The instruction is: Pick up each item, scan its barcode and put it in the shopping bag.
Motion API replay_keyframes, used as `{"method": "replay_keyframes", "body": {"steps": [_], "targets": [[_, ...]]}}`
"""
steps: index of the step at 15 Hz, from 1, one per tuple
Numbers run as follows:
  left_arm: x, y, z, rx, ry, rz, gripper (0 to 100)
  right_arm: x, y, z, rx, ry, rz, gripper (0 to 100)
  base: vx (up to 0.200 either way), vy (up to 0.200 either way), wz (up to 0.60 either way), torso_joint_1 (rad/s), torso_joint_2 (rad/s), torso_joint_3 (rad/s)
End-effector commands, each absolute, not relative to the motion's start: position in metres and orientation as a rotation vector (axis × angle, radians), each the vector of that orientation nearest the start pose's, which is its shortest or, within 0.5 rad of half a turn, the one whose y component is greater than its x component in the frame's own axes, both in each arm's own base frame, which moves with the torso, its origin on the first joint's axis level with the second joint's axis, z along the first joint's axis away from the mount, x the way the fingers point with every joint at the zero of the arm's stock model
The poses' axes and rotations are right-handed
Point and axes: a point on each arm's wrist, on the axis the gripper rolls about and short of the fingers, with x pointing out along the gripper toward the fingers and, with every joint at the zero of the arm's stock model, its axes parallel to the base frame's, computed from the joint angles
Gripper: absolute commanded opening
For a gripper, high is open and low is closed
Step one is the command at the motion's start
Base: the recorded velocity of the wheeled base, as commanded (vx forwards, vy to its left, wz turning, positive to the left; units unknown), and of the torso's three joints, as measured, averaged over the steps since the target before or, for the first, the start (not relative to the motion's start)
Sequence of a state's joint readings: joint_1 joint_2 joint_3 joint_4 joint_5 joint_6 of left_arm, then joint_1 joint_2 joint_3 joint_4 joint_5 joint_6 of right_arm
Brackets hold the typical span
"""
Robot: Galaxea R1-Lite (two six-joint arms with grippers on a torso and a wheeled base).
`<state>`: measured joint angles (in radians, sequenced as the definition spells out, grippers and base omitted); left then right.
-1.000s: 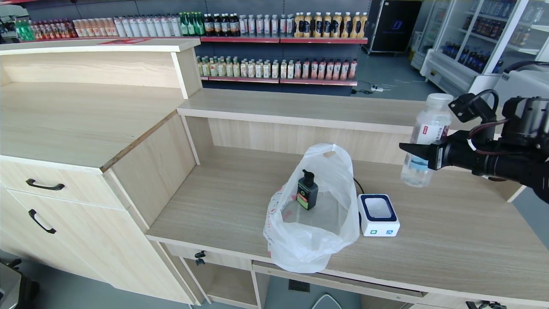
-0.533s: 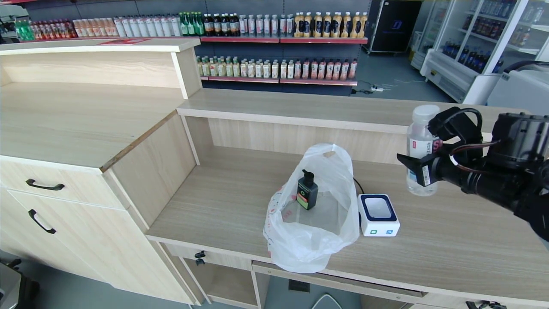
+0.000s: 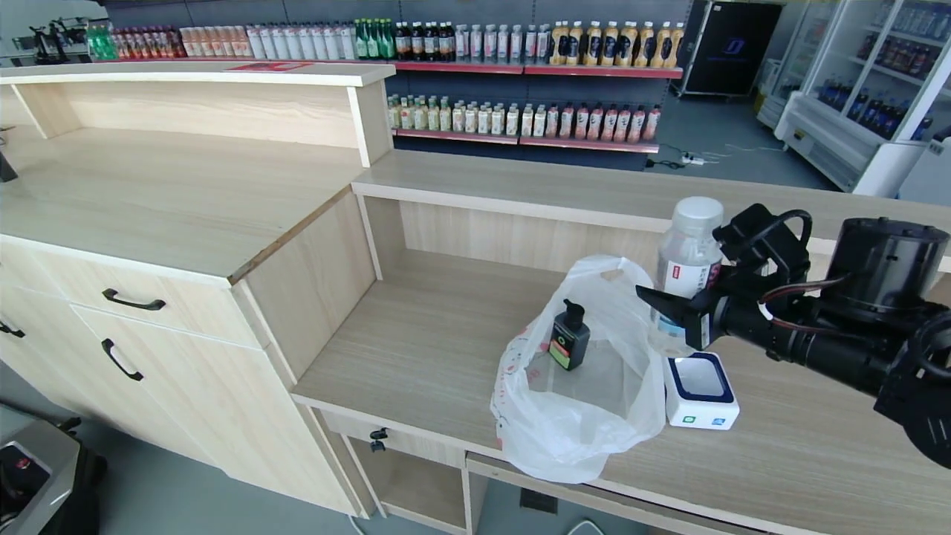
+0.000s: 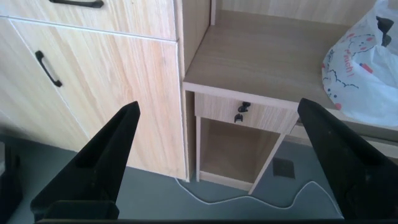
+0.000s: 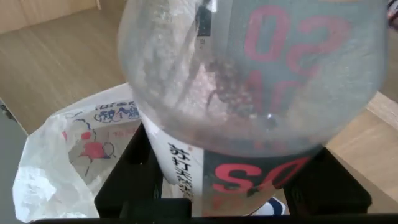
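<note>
The clear water bottle [image 3: 685, 267] hangs upright — long axis vertical — clamped at its lower half in the right gripper [image 3: 674, 316], just above the far edge of the barcode scanner [image 3: 700, 390]. The shopping bag [image 3: 579, 423] (a dark pump bottle [image 3: 570, 345] already inside) gapes just left of the scanner. The left gripper [image 4: 219, 109], fingers wide apart, is held high in front of the counter [image 4: 267, 56] — well away from it all

Water bottle [image 3: 687, 271]: clear body, white cap, white label with a red block. Right gripper [image 3: 672, 312]: black. Shopping bag [image 3: 565, 438]: translucent white, red printed figures on its near left side. Pump bottle [image 3: 570, 343] in the bag: black, label in red and green. Scanner [image 3: 702, 405], right of the bag: white body, dark blue frame round a pale window, one green and one blue mark on the near face. Counter [image 3: 423, 349]: pale wood grain. Drawer handles [image 3: 134, 301], far left: black.
</note>
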<state>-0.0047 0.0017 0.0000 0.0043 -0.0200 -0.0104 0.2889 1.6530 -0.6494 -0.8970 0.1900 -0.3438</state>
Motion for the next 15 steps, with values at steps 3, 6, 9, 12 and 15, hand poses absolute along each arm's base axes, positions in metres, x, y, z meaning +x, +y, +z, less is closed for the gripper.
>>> {"method": "replay_keyframes", "body": {"steps": [3,6,9,12,15], "targets": [[-0.023,0.000,0.075,-0.011,0.006,-0.025,100,0.291,0.079,0.147,-0.282,0.139,0.475,0,0.000,0.000,0.00,0.000,0.00,0.000],[-0.023,0.000,0.075,-0.011,0.006,-0.025,100,0.310,0.069,0.116,-0.215,0.201,0.434,0,0.000,0.000,0.00,0.000,0.00,0.000],[-0.023,0.000,0.075,-0.011,0.005,-0.025,100,0.323,0.064,0.092,-0.169,0.242,0.503,0,0.000,0.000,0.00,0.000,0.00,0.000],[-0.023,0.000,0.075,-0.011,0.006,-0.025,100,0.330,0.070,0.083,-0.158,0.166,0.628,0,0.000,0.000,0.00,0.000,0.00,0.000],[-0.023,0.000,0.075,-0.011,0.006,-0.025,100,0.333,0.073,0.074,-0.159,0.123,0.692,0,0.000,0.000,0.00,0.000,0.00,0.000]]}}
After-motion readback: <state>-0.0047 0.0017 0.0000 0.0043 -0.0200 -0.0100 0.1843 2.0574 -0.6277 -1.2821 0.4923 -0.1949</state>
